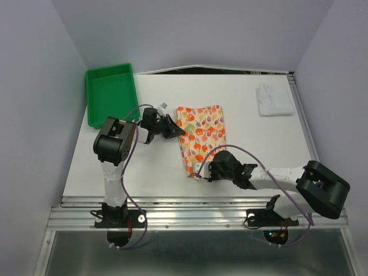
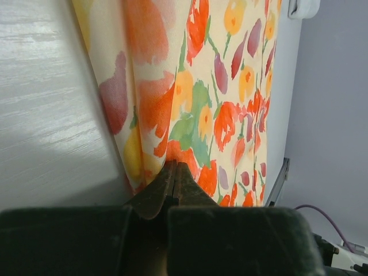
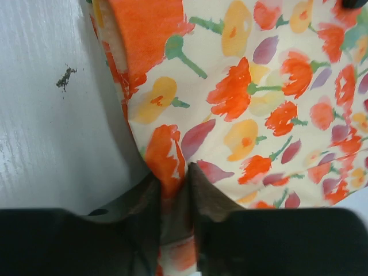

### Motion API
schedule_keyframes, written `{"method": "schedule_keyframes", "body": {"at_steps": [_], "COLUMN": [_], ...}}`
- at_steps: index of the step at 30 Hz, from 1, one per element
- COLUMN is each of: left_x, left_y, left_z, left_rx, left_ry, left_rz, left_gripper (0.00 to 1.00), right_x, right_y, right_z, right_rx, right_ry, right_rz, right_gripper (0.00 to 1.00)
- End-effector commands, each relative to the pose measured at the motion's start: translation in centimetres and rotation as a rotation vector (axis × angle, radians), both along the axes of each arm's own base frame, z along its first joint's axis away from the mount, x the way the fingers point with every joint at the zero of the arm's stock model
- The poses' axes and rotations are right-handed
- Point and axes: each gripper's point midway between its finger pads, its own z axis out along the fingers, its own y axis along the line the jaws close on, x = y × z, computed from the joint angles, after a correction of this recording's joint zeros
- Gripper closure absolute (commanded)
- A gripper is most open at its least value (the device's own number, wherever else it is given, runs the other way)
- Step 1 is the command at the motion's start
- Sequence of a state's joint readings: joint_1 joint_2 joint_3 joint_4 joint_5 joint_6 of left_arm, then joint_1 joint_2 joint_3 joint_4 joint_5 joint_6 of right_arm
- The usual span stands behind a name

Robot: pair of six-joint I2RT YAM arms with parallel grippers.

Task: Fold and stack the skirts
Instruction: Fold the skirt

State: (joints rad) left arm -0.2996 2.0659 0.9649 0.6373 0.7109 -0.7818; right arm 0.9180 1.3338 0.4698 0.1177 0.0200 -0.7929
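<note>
The floral skirt point(image 1: 202, 132) lies flat in the middle of the table, cream with orange, red and yellow flowers. My left gripper point(image 1: 180, 131) sits at its left edge. In the left wrist view its jaws point(image 2: 175, 167) are pressed together on the cloth's edge, and the floral skirt point(image 2: 230, 103) rises away from them. My right gripper point(image 1: 198, 171) is at the skirt's near right corner. In the right wrist view a fold of the floral skirt point(image 3: 259, 86) runs down between the right gripper's point(image 3: 172, 172) narrow jaws. The white skirt point(image 1: 275, 99) lies folded at the far right, away from both grippers.
A green plastic tray point(image 1: 109, 95) stands at the far left of the table, just behind the left arm. A small dark speck point(image 3: 66, 76) marks the table beside the skirt's corner. Metal rails run along the near edge point(image 1: 195, 201) and the right edge point(image 1: 303, 126).
</note>
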Motion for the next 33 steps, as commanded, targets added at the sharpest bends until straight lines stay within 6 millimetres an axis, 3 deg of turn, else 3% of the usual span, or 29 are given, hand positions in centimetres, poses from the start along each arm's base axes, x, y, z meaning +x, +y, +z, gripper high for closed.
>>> {"method": "schedule_keyframes", "body": {"at_steps": [1, 4, 6, 11, 20, 23, 27, 32, 33], "left_x": [-0.5, -0.5, -0.6, -1.1, -5.7, -7.3, -7.4, -6.8, -6.9], "left_y": [0.9, 1.1, 1.1, 1.3, 2.4, 3.0, 3.4, 3.5, 3.5], "left_z": [-2.6, -2.7, -2.8, -2.8, -3.4, -4.1, -4.5, -5.0, -5.1], "left_rx": [0.074, 0.083, 0.089, 0.121, 0.164, 0.202, 0.247, 0.28, 0.281], "left_ry": [0.049, 0.047, 0.048, 0.038, 0.102, 0.144, 0.152, 0.168, 0.171], "left_rz": [0.01, 0.01, 0.006, -0.027, -0.114, -0.171, -0.207, -0.224, -0.225], "left_gripper": [1.0, 1.0, 1.0, 1.0, 1.0, 1.0, 1.0, 1.0, 1.0], "right_x": [0.1, -0.1, -0.4, -3.9, -7.6, -7.6, -7.1, -3.3, -1.7], "right_y": [0.0, 0.5, 1.2, 3.7, 4.0, 4.9, 6.6, 6.8, 6.0], "right_z": [-0.8, 0.2, 1.4, 5.7, 7.4, 9.1, 11.8, 12.5, 12.5], "right_rx": [-0.008, 0.005, 0.028, 0.116, 0.148, 0.188, 0.233, 0.231, 0.237], "right_ry": [-0.017, 0.029, 0.055, 0.262, 0.502, 0.528, 0.57, 0.637, 0.653], "right_rz": [-0.007, -0.02, -0.005, 0.095, 0.094, 0.079, 0.082, 0.051, 0.015], "right_gripper": [0.77, 0.99, 0.99, 0.99, 0.99, 0.99, 0.99, 0.99, 0.99]}}
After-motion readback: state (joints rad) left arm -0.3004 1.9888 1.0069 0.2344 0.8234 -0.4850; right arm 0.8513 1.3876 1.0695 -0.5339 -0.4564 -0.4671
